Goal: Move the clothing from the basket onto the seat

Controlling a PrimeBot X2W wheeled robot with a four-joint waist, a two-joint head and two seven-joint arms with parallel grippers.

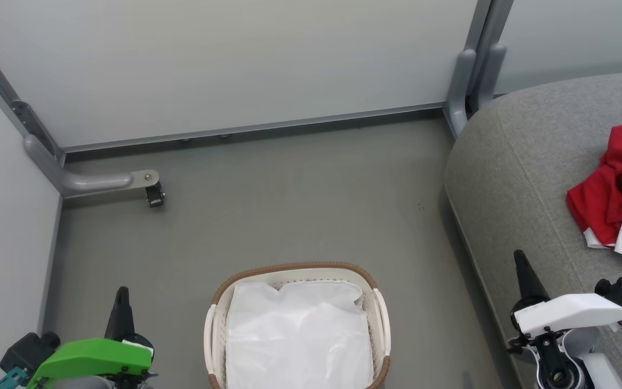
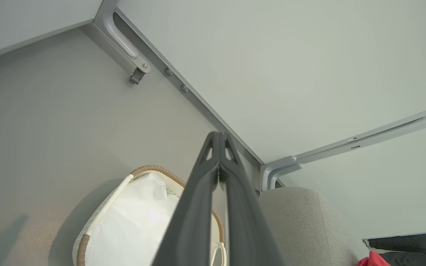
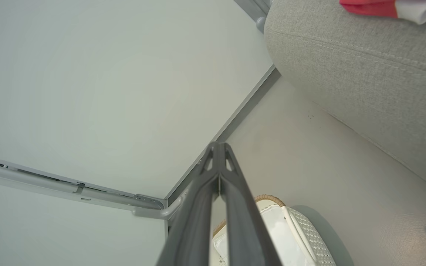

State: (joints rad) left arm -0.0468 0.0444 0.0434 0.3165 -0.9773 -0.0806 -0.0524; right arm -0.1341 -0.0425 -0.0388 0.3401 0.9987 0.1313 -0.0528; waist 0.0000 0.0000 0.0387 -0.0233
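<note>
From the head view, the clothing (image 1: 621,183) lies crumpled on the seat (image 1: 527,162), toward its right side and well back from the rounded front edge. The basket (image 1: 295,267) stands on the floor (image 1: 289,200) with nothing but its white liner (image 1: 297,335) showing inside. The left gripper (image 1: 122,296) is at the lower left and the right gripper (image 1: 522,266) at the lower right, each with its fingers pressed together and empty. The move looks done, so the careful step is a check. Look into the liner's folds for any red before leaving, and keep both arms clear of the basket rim. In the left wrist view the two fingers meet at their tips above the basket's far rim, holding nothing, and a scrap of red shows at the seat's near corner. In the right wrist view the fingers are likewise together and bare. The garment's red and white hem rests on top of the seat, not hanging over its edge, so it should need no nudge.
</note>
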